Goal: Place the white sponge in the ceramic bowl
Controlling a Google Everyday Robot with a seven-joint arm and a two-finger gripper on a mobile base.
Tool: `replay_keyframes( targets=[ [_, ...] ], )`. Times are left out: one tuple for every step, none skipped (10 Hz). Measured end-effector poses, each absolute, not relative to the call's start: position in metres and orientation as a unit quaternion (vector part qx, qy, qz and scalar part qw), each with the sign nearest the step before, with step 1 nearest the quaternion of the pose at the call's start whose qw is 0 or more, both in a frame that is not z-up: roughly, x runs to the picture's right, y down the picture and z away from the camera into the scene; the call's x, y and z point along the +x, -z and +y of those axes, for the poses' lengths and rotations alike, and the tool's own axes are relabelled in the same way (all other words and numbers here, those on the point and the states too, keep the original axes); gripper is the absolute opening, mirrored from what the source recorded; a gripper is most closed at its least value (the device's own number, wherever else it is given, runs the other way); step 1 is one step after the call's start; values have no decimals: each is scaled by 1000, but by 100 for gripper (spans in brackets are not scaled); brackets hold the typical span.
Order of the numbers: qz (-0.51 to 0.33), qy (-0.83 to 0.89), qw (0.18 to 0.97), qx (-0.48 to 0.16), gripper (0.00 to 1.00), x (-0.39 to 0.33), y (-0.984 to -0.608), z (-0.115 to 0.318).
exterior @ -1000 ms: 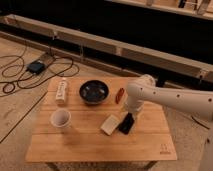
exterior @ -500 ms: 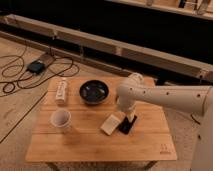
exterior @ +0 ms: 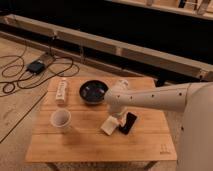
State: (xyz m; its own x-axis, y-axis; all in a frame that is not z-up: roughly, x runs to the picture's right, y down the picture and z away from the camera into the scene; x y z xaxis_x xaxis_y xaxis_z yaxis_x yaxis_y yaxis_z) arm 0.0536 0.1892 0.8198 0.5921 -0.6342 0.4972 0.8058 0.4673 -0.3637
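On the near half of a planked wooden table (exterior: 95, 147), just below the gripper (exterior: 114, 118), the white sponge (exterior: 107, 126) lay flat where it had been a second before. It had not moved while the pale, smooth-shelled arm (exterior: 150, 97) swung in across the tabletop and dipped its wrist over it. The gripper sat at the sponge's far edge, touching it or nearly so, though whether it was open, closed or already clamped on the block could not be told. That shift suggested the reach was all but finished and the grasp was the step in hand, with the lift and carry not yet begun. The sponge looked soft and cream-white, a small rectangular slab. Close beside it, on the arm's side of the gripper, a black phone (exterior: 128, 122) lay flat and glossy. Well apart on the gripper's other side stood a white cup (exterior: 60, 120), round and matte. Just beyond the gripper waited the ceramic bowl (exterior: 93, 92), round, dark and glazed, near enough for an easy carry. Farther off on the cup's side lay a white bottle (exterior: 61, 91). Past the table, black cables (exterior: 20, 75) looped over the speckled floor (exterior: 15, 115) toward long pale rails (exterior: 125, 47).
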Motion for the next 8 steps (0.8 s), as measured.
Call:
replay_keyframes(
  targets=[
    [-153, 423, 844, -291, 63, 46, -827, 194],
    [-155, 422, 844, -292, 63, 42, -832, 197],
    [-160, 420, 844, -293, 63, 38, -837, 201],
    [-163, 419, 844, -294, 63, 35, -839, 203],
    [-168, 421, 841, -294, 62, 30, -842, 205],
    [-171, 423, 840, -294, 57, 28, -844, 206],
    [-173, 425, 839, -294, 50, 27, -845, 207],
    [-177, 426, 838, -292, 39, 26, -847, 205]
  ],
)
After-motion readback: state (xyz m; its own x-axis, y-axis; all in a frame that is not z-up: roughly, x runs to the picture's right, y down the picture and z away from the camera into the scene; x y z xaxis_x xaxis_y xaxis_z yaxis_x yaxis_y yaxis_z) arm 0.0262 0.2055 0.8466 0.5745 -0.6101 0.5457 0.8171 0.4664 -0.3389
